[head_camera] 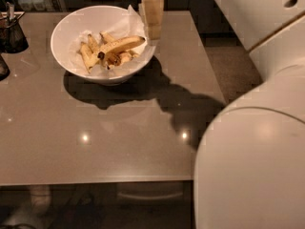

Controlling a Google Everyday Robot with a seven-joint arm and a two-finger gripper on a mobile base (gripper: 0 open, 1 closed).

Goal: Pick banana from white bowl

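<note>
My robot's big white arm [252, 166] fills the near right corner. On the grey bench [95, 142] sits the white bowl [58, 51]. The banana [119, 44] lies inside it, on top of the smaller bananas [88, 56]. The gripper [153, 36] hangs at the bowl's right edge, and I cannot tell if it is open.

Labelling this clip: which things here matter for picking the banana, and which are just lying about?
Job: banana; white bowl; gripper, above the bowl's right rim.
Lying about: shorter bananas; dark container; table.
</note>
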